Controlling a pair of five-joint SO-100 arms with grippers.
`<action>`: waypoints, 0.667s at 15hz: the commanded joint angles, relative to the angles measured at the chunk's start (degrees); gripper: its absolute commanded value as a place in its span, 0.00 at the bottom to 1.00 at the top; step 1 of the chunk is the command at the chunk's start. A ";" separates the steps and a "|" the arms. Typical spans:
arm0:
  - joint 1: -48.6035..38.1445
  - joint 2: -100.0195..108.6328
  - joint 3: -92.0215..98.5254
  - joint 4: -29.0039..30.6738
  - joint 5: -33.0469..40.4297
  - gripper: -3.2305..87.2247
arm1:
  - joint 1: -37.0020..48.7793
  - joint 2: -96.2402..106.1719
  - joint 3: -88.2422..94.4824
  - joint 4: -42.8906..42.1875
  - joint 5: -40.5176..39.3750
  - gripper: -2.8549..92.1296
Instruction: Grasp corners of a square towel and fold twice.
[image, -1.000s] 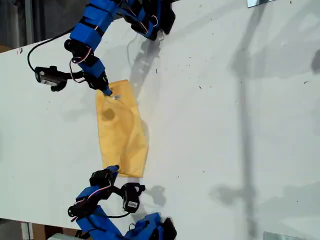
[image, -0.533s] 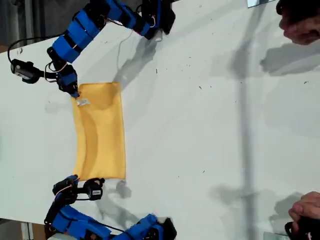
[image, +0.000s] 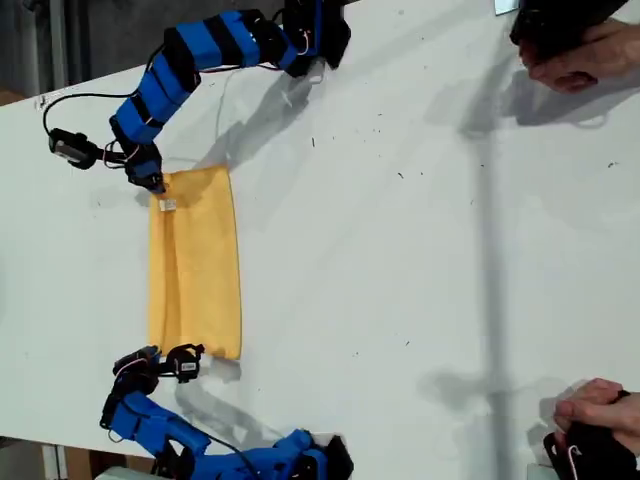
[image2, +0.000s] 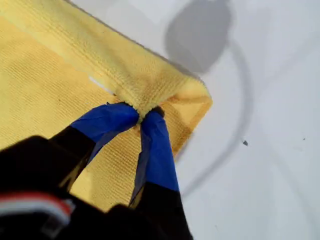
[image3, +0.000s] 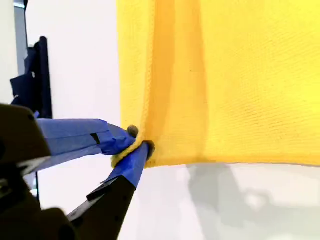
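The yellow towel (image: 195, 265) lies on the white table as a long folded strip, toward the exterior view's left. Its small white tag (image: 166, 205) shows near the strip's upper end in that view. My first gripper (image: 152, 185) (image2: 141, 112) is shut on a bunched corner (image2: 150, 95) of the towel (image2: 45, 95) at the tag end. My second gripper (image: 157, 353) (image3: 137, 142) is shut on the corner (image3: 131, 150) at the strip's other end, pinching the doubled edge of the cloth (image3: 240, 75). Both corners sit low, at or near the table.
The white table (image: 400, 250) stretches across the exterior view. A person's hand (image: 575, 50) holds a dark object at that view's top right, and another hand (image: 600, 415) is at its bottom right. The arm bases (image: 310, 35) (image: 300, 460) stand at the table's two long edges.
Both grippers carried the towel toward the exterior view's left and drew it out from a crumpled shape into a flat, straight strip. A person's hands came into view at the right.
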 joint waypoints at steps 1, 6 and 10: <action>-1.32 3.60 -1.32 1.32 -0.97 0.01 | 1.58 6.24 0.00 0.26 -1.58 0.03; 6.15 25.40 21.62 1.05 -2.29 0.01 | -3.96 35.60 25.49 2.64 -4.66 0.03; 11.60 35.77 40.17 -5.01 -4.57 0.01 | -6.24 45.88 43.59 -3.52 -3.96 0.03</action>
